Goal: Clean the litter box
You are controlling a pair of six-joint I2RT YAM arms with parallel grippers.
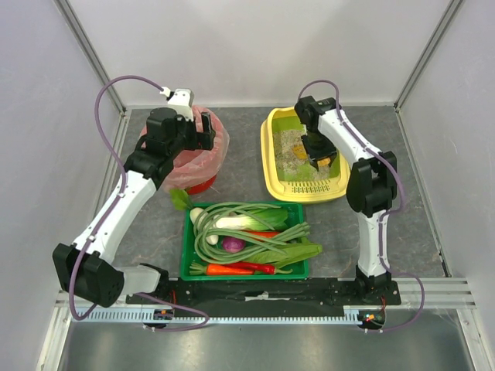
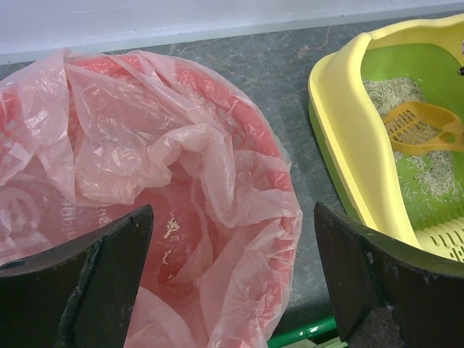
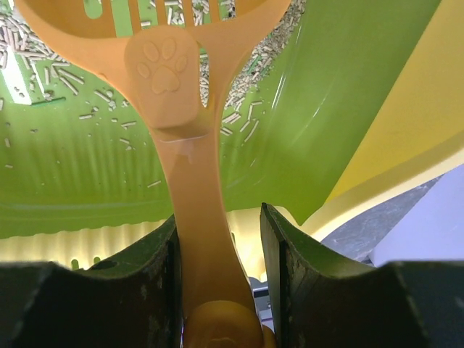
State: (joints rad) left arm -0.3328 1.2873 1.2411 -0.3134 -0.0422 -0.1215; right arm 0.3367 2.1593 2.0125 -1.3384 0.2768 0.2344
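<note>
1. Closest in, at the bottom of the right wrist view, the right gripper point(image 3: 217, 235) is clamped on the handle of the orange scoop point(image 3: 174, 72), one dark finger on each side.
2. That handle runs straight up the frame from the jaws. The slotted head sits at the top edge, over the green floor of the litter box point(image 1: 268, 158), among scattered pellets.
3. From above, the box sits upper right of centre with its long axis running up and down the frame. The litter lies mostly in its upper half, and a gridded end faces the arm bases.
4. Upper left of that view, the left gripper point(image 2: 233, 217) hangs over the pink bag point(image 2: 167, 145) lining the red bin point(image 1: 203, 185). Its jaws stand wide apart and hold nothing.
5. The bin lies to the left of the box, with a strip of grey table point(image 1: 246, 147) between them. The right arm is already inside the box, so it looks like the one to scoop. I would guess any load then has to go leftward over the yellow rim to reach the bag.
6. Count: one litter box, one scoop, one bin with one bag, one green vegetable tray point(image 1: 186, 255) at lower centre, and two arms.
</note>
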